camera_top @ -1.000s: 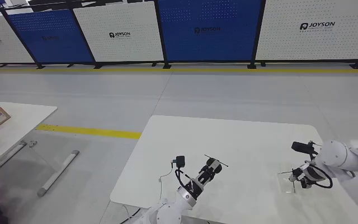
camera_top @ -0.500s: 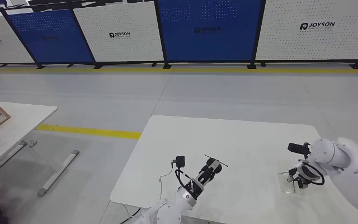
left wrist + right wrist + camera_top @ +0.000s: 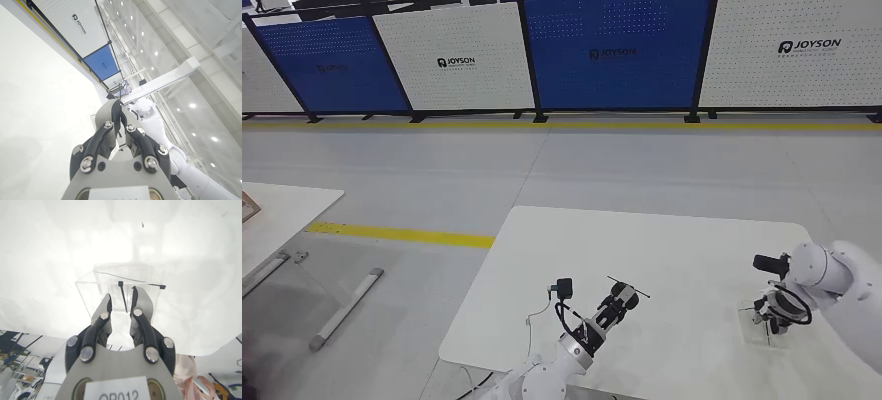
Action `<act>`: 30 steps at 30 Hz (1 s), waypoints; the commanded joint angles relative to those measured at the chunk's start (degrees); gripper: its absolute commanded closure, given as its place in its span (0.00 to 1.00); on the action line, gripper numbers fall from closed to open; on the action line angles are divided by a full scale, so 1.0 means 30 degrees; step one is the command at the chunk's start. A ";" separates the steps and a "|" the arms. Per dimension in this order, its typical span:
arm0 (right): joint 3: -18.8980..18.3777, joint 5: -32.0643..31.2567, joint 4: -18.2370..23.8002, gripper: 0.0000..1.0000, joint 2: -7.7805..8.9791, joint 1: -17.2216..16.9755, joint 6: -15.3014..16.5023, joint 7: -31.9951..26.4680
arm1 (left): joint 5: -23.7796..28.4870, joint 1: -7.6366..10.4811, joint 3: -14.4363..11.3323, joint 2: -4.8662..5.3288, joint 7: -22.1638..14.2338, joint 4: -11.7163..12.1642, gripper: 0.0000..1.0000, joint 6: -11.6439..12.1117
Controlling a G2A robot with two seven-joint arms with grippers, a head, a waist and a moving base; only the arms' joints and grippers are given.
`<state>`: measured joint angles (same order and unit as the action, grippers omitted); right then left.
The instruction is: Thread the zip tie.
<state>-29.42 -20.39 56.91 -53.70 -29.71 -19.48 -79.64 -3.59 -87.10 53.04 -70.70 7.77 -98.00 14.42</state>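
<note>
Right gripper (image 3: 121, 291) spread above clear box (image 3: 88, 298) at 4 o'clock on table (image 3: 662, 240), second tie (image 3: 122, 296) propped inside. Left gripper (image 3: 119, 108) clamped on zip tie (image 3: 119, 91). Seems pickup step; next: lower, pinch strap.

Left wrist view: zip tie (image 3: 119, 92) middle hidden between pads of left pincer (image 3: 119, 110); top view: clear box (image 3: 750, 328) contents too small to tell; right arm (image 3: 852, 290) cut by frame edge.

Probably a robotics test hall, blue and white pegboard partitions (image 3: 617, 55), yellow floor line (image 3: 402, 235), high lit ceiling (image 3: 189, 37)
</note>
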 commanded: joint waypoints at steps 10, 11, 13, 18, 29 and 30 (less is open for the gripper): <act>0.0197 -0.0214 -0.0670 1.00 -0.0424 0.0159 0.0000 0.0000 | 0.0000 0.0000 0.0000 0.0000 0.0000 0.0000 1.00 0.0000; 0.0191 -0.0241 -0.0707 1.00 -0.0437 0.0170 0.0000 0.0000 | 0.0000 0.0000 0.0000 0.0000 0.0000 0.0000 1.00 0.0000; 0.0171 -0.0278 -0.0728 1.00 -0.0441 0.0177 0.0000 0.0000 | 0.0000 0.0000 0.0000 0.0000 0.0000 0.0000 1.00 0.0000; 0.0019 -0.0588 -0.0429 1.00 -0.0330 0.0098 0.0000 0.0000 | 0.0000 0.0000 0.0000 0.0000 0.0000 0.0000 1.00 0.0000; -0.2909 -0.1748 0.3162 1.00 0.1337 -0.1325 0.0000 0.0000 | 0.0000 0.0000 0.0000 0.0000 0.0000 0.0000 1.00 0.0000; -0.3450 -0.1833 0.3725 1.00 0.1588 -0.1621 0.0000 0.0000 | 0.0000 0.0000 0.0000 0.0000 0.0000 0.0000 1.00 0.0000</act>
<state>-37.86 -25.63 66.17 -49.76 -33.62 -19.48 -79.64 -3.59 -87.10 53.04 -70.70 7.77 -98.00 14.42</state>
